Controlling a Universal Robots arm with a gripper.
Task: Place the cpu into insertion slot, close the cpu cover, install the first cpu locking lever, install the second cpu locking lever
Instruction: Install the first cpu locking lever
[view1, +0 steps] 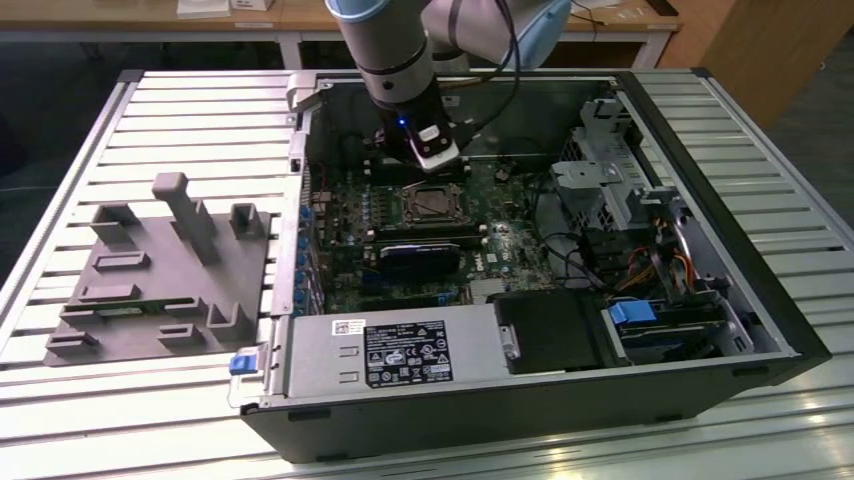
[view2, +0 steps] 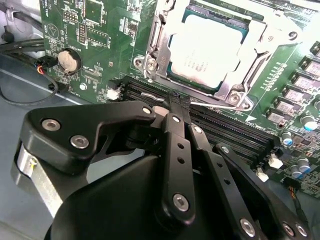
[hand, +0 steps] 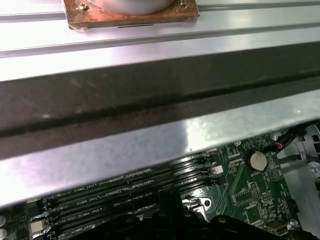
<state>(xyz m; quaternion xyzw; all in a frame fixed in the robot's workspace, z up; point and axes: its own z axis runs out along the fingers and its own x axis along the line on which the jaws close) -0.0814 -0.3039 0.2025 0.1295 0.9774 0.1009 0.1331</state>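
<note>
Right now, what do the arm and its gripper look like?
The arm is a grey tube with a pale blue joint cap, a black wrist with a blue light, and a black cable alongside. The gripper is black, its linked fingers studded with silver screws.

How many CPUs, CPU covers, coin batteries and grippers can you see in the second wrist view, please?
cpu: 1
cpu cover: 1
coin battery: 1
gripper: 1
Total: 4

cpu cover (view2: 270, 35) cropped by picture edge; claw (view2: 172, 102) covers part of memory slots (view2: 235, 127).
</note>
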